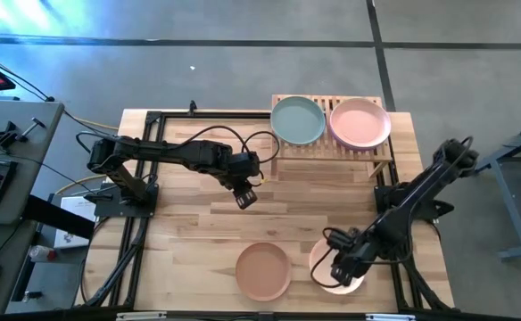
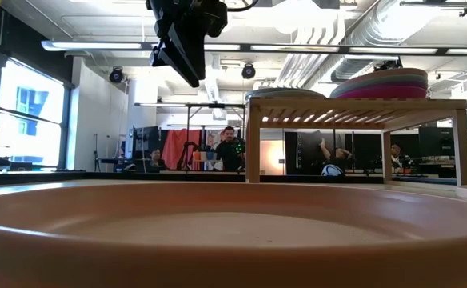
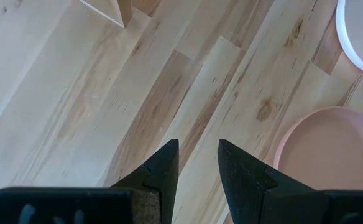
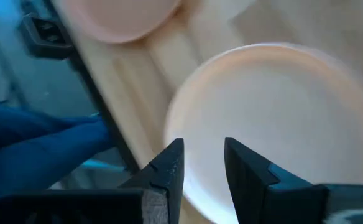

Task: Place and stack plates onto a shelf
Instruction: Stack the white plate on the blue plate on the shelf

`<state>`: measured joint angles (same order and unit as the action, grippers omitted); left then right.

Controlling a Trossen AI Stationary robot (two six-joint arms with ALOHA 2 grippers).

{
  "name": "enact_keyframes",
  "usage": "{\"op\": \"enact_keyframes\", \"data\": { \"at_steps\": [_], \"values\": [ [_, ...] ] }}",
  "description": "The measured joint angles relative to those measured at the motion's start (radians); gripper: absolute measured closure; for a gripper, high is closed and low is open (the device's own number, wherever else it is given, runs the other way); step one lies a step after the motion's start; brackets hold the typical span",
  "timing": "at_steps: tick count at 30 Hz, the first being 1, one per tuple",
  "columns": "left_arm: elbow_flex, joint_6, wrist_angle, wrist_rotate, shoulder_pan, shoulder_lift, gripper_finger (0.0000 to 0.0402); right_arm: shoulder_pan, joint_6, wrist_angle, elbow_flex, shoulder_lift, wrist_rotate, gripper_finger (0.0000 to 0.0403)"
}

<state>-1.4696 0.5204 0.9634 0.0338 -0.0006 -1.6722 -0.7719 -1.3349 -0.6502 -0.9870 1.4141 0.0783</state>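
A low slatted wooden shelf [image 1: 332, 147] stands at the table's far right. On it lie a grey-green plate [image 1: 297, 120] and, to its right, a stack of plates with a pale pink one on top [image 1: 359, 122]; the low view shows the stack's coloured rims [image 2: 381, 82]. A terracotta plate [image 1: 263, 270] and a cream plate [image 1: 321, 256] lie flat on the table near its front edge. My right gripper [image 4: 203, 142] is open and points down over the cream plate's near rim [image 4: 188, 155]. My left gripper [image 3: 197, 144] hangs open over bare table at mid-table [image 1: 245, 198].
Black arm mounts [image 1: 122, 192] flank the table's left and right sides. The terracotta plate lies between the left gripper and the front edge. In the low view the terracotta plate [image 2: 217, 240] fills the foreground, and people stand in the room behind the table.
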Motion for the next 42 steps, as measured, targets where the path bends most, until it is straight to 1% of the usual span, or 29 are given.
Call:
{"op": "enact_keyframes", "data": {
  "at_steps": [4, 8, 14, 18, 21, 28, 33, 42],
  "values": [
    [0.0, 0.002, 0.0, 0.0, 0.0, 0.0, 0.0298, -0.001, 0.0, 0.13, 0.026, 0.051, -0.03, 0.0308],
    [0.0, 0.003, -0.001, 0.0, 0.0, 0.0, 0.0298, 0.0, -0.014, 0.192, 0.009, 0.125, -0.07, 0.0308],
    [0.0, 0.026, -0.005, 0.0, 0.0, 0.0, 0.0298, 0.0, -0.012, 0.172, -0.075, 0.26, -0.125, 0.0308],
    [0.0, 0.026, -0.012, 0.0, 0.0, 0.0, 0.0298, 0.0, -0.015, 0.127, -0.118, 0.328, -0.125, 0.0308],
    [0.0, 0.027, -0.028, 0.0, 0.0, 0.0, 0.0298, 0.0, -0.019, 0.128, -0.127, 0.362, -0.123, 0.0308],
    [0.0, 0.033, -0.044, 0.0, 0.0, 0.0, 0.0298, 0.0, -0.019, 0.133, -0.13, 0.392, -0.12, 0.0308],
    [0.0, 0.07, -0.044, 0.0, 0.0, 0.0, 0.0298, 0.0, -0.029, 0.14, -0.131, 0.399, -0.106, 0.0308],
    [0.0, 0.056, -0.043, 0.0, 0.0, 0.0, 0.0298, 0.003, -0.038, 0.151, -0.131, 0.425, -0.116, 0.0308]
  ]
}}
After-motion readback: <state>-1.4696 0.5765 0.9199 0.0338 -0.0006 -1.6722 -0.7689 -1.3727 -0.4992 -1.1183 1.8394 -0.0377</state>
